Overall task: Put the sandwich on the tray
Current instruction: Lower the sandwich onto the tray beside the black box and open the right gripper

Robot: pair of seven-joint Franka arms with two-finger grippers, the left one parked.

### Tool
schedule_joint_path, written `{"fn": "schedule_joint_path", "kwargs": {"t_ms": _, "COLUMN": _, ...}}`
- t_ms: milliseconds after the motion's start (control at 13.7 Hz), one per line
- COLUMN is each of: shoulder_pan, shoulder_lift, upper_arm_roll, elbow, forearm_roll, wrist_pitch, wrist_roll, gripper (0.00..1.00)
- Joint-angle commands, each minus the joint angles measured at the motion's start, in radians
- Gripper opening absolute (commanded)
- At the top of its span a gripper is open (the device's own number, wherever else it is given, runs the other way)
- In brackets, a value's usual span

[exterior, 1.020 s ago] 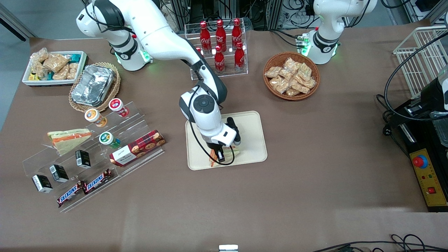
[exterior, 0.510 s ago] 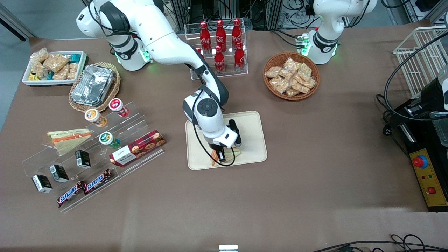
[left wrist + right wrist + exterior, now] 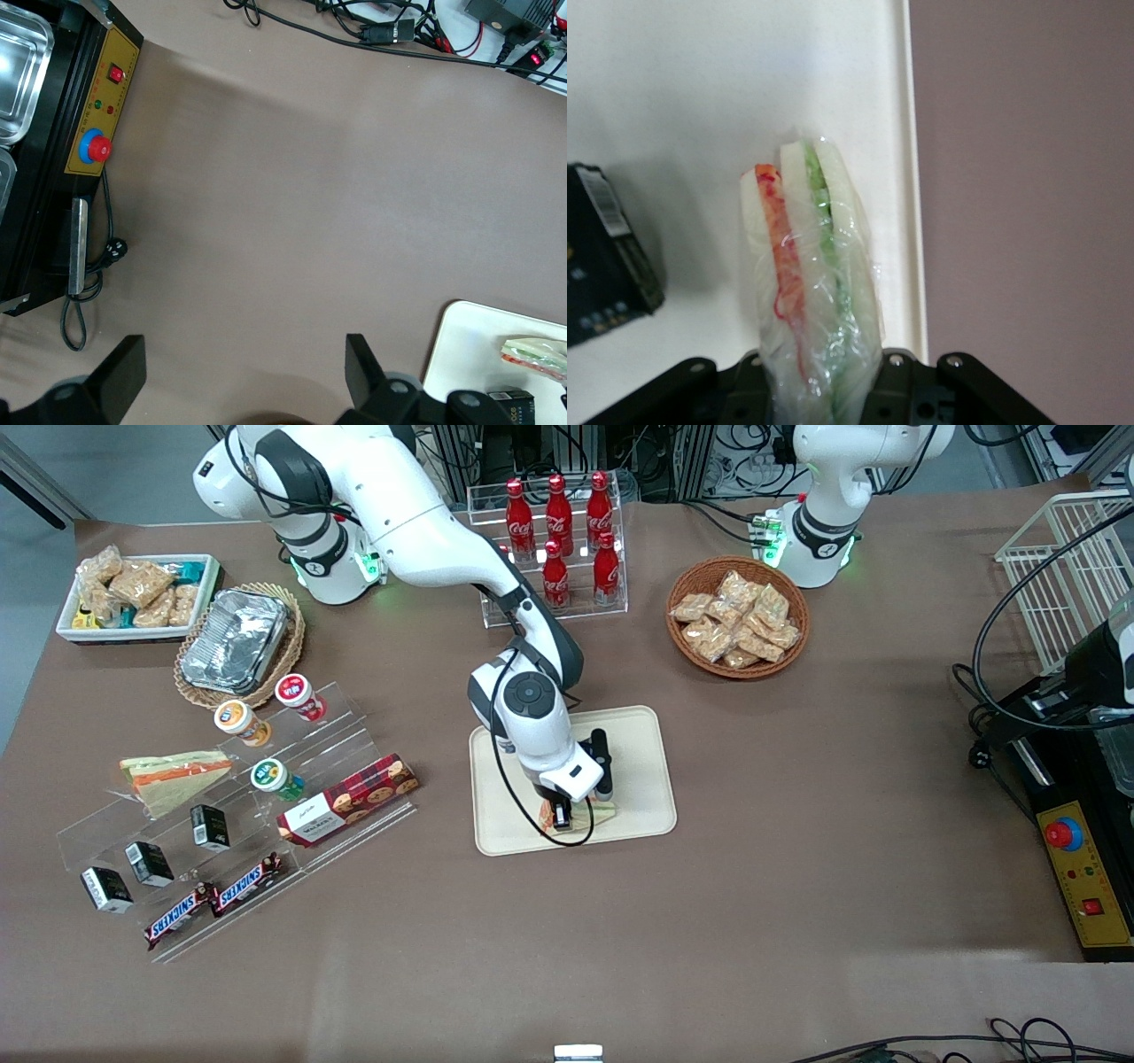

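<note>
The sandwich (image 3: 806, 266), narrow and clear-wrapped with a red-orange and a green stripe, sticks out from my right gripper (image 3: 819, 385), which is shut on its end. In the front view the gripper (image 3: 564, 808) is low over the part of the cream tray (image 3: 638, 779) nearest the camera, and the sandwich (image 3: 602, 812) shows just under it, close to the tray's rim (image 3: 914, 221). I cannot tell whether the sandwich touches the tray. It also shows in the left wrist view (image 3: 536, 352).
A small black carton (image 3: 602, 257) lies on the tray beside the sandwich. Toward the working arm's end stand clear shelves with snacks (image 3: 345, 797) and a triangular wedge sandwich (image 3: 173, 775). A cola bottle rack (image 3: 558, 540) and a snack basket (image 3: 737, 615) stand farther from the camera.
My gripper, with the sandwich in it, has shifted a little toward the parked arm's end over the tray and appears slightly lower. Nothing else has moved.
</note>
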Motion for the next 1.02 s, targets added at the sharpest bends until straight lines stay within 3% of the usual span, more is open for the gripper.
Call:
{"fn": "schedule_joint_path", "kwargs": {"t_ms": 0, "shoulder_pan": 0.016, "shoulder_lift": 0.003, "upper_arm_roll": -0.008, "elbow": 0.013, "forearm_roll": 0.03, "wrist_pitch": -0.047, "wrist_roll": 0.059, "gripper": 0.04}}
{"fn": "schedule_joint_path", "kwargs": {"t_ms": 73, "shoulder_pan": 0.017, "shoulder_lift": -0.002, "upper_arm_roll": -0.008, "elbow": 0.013, "forearm_roll": 0.029, "wrist_pitch": -0.051, "wrist_roll": 0.064, "gripper": 0.04}}
{"fn": "schedule_joint_path", "kwargs": {"t_ms": 146, "shoulder_pan": 0.019, "shoulder_lift": -0.003, "upper_arm_roll": -0.008, "elbow": 0.013, "forearm_roll": 0.029, "wrist_pitch": -0.053, "wrist_roll": 0.065, "gripper": 0.48}}
{"fn": "schedule_joint_path", "kwargs": {"t_ms": 219, "shoulder_pan": 0.019, "shoulder_lift": -0.003, "upper_arm_roll": -0.01, "elbow": 0.011, "forearm_roll": 0.03, "wrist_pitch": -0.054, "wrist_roll": 0.067, "gripper": 0.98}}
{"fn": "schedule_joint_path", "kwargs": {"t_ms": 583, "shoulder_pan": 0.017, "shoulder_lift": -0.071, "upper_arm_roll": -0.026, "elbow": 0.011, "forearm_roll": 0.015, "wrist_pitch": -0.161, "wrist_roll": 0.126, "gripper": 0.99}}
{"fn": "schedule_joint_path", "kwargs": {"t_ms": 947, "shoulder_pan": -0.001, "shoulder_lift": -0.244, "upper_arm_roll": -0.152, "elbow": 0.011, "forearm_roll": 0.004, "wrist_pitch": -0.39, "wrist_roll": 0.13, "gripper": 0.99}}
